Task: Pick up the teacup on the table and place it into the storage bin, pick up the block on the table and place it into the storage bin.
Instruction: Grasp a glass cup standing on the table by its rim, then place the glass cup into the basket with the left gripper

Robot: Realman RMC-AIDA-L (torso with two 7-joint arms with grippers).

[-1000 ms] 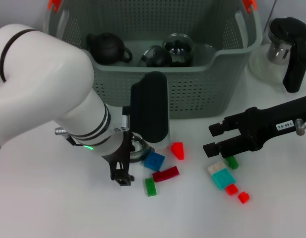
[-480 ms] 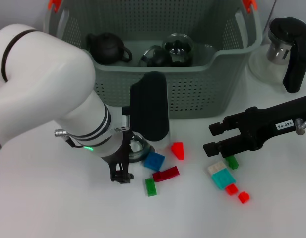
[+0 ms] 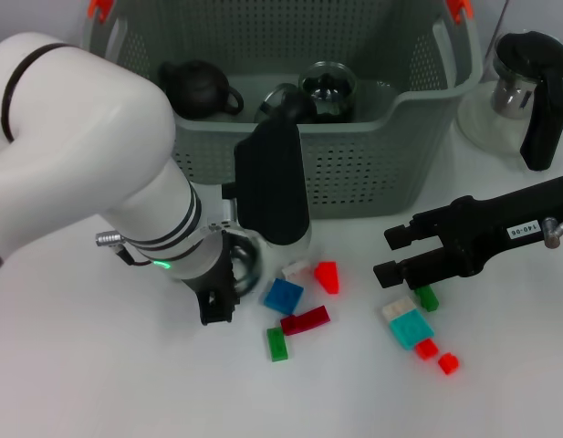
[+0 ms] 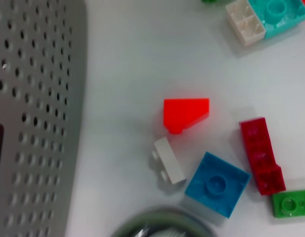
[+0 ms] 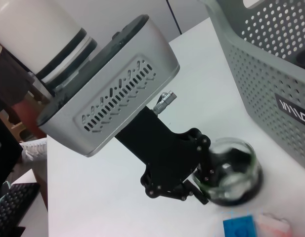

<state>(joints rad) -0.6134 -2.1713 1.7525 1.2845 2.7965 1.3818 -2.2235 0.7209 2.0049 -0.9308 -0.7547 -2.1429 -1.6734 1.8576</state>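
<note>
The left gripper [image 3: 228,290] is low over the white tabletop [image 3: 99,383], just in front of the storage bin [image 3: 354,173], and its jaws are still closing on the rim of the glass teacup [image 5: 235,170]; whether the cup is resting on the tabletop or just clear of it cannot be told. The cup is close beside the bin's front wall, next to the bin's black label [image 5: 294,112], whose white lettering is cut off and unreadable.

Just beside the cup lie loose blocks: a blue block [image 4: 217,184], a small white block [image 4: 168,160], a red wedge [image 4: 185,113], a dark red block [image 4: 261,155] and a green block [image 3: 277,344].

The right gripper [image 3: 392,255] hovers near the tabletop's right edge with its jaws apart and holding nothing. A white tag on its body reads "140-06" [image 3: 520,230]. Just under and in front of it are a white-and-teal block [image 3: 408,322], a small green block [image 3: 429,297] and two small red blocks [image 3: 437,356].

Inside the bin sit a black teapot [image 3: 199,88] and glassware [image 3: 328,89]. A glass pitcher with a black handle [image 3: 529,87] stands at the far right corner of the tabletop.
</note>
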